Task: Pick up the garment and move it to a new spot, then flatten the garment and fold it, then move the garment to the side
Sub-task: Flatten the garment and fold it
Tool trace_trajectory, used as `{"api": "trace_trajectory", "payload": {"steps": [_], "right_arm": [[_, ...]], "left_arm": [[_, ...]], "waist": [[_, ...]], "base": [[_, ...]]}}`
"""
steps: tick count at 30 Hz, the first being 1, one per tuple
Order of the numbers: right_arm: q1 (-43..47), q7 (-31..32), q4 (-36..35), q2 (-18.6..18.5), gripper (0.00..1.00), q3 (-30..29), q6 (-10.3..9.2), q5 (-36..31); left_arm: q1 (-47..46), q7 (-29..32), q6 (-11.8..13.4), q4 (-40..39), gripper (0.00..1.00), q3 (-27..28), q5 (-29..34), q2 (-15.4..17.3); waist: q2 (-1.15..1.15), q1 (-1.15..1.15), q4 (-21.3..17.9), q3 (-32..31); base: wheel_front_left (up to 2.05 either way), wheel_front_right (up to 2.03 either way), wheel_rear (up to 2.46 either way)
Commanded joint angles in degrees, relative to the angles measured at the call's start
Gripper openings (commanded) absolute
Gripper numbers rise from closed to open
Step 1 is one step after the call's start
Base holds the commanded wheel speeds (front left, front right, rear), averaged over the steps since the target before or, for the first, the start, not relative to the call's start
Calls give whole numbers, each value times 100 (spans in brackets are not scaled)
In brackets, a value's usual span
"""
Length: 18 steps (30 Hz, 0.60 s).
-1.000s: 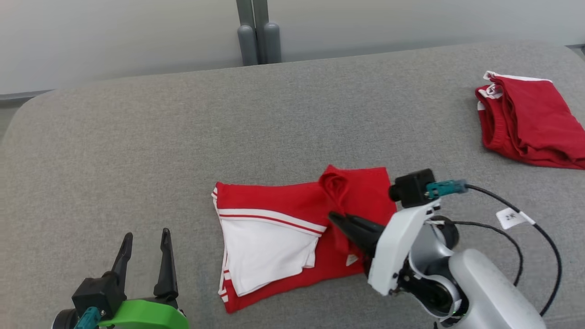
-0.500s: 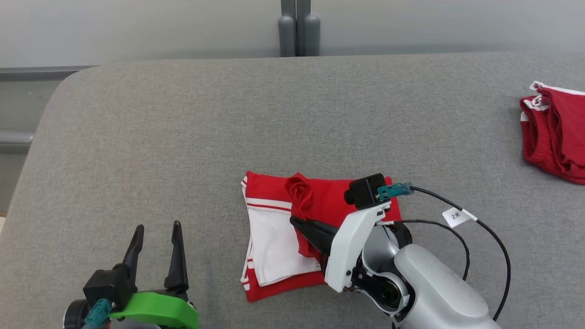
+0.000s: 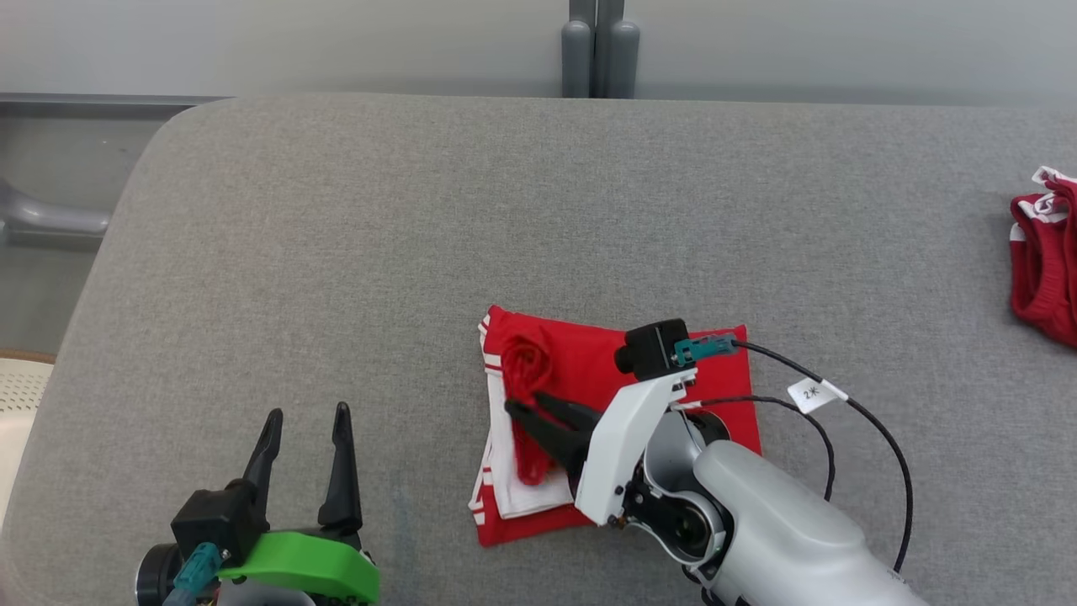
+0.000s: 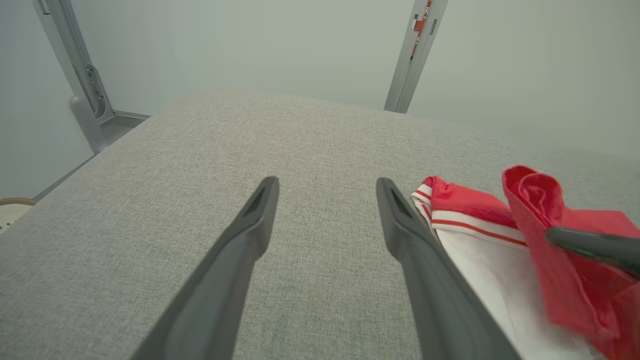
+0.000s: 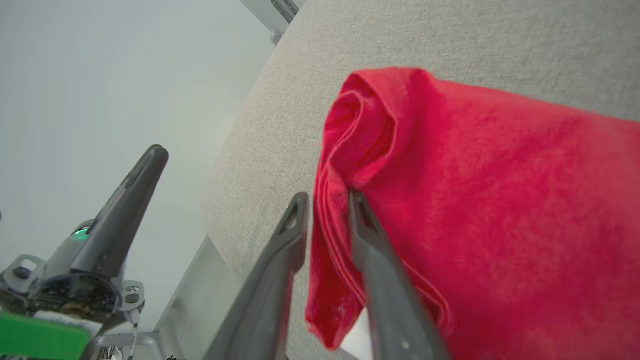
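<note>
1. The right gripper [image 3: 528, 402] reaches across the folded red-and-white fabric garment [image 3: 589, 362] at mid-surface. Its fingers are slightly parted around a raised red fold. The left gripper [image 3: 307, 412] hovers, spread wide.
2. A second red garment [image 3: 1043, 261] is cut off at the edge.
3. A grey woven padded surface [image 3: 421, 252] sits before a pale wall.

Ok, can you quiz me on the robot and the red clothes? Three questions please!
1. True or false: the left jaws hold the folded garment.
2. The padded surface under it is: A grey, B blue, C green.
3. Which arm's jaws have a raised red fold between them?
Key: 1 false, they stand open and empty. 2 A. 3 the right jaws.
</note>
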Motion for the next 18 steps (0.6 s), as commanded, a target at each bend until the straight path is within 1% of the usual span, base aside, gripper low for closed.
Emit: {"api": "trace_trajectory", "payload": {"steps": [1,6,9,11,14,18], "right_arm": [[-110,-79,46,-3,100,65,3,139],[-294,-391,211,-5,100,242,3,687],[-461,-697,266,-7,100,204,3,960],[-592,-966,342,-8,100,136,3,1010],[-824,-1376,595,-11,100,-20,3,746],[-1057,-1814,946,-27,100,-160,3,146]], "left_arm": [[-89,-34,-35,20,100,5,74,5],[-74,-48,-14,54,100,12,75,5],[-59,-50,-2,58,100,20,80,9],[-62,-54,-9,62,100,10,87,2],[-82,-61,-9,54,100,5,88,-13],[-100,-70,-26,57,100,1,92,-11]], "waist": [[0,0,21,-11],[0,0,24,-29],[0,0,-9,-26],[0,0,-37,-19],[0,0,-94,-6],[0,0,-177,0]], "base": [[0,0,0],[0,0,0],[0,0,0],[0,0,0],[0,0,0],[0,0,0]]}}
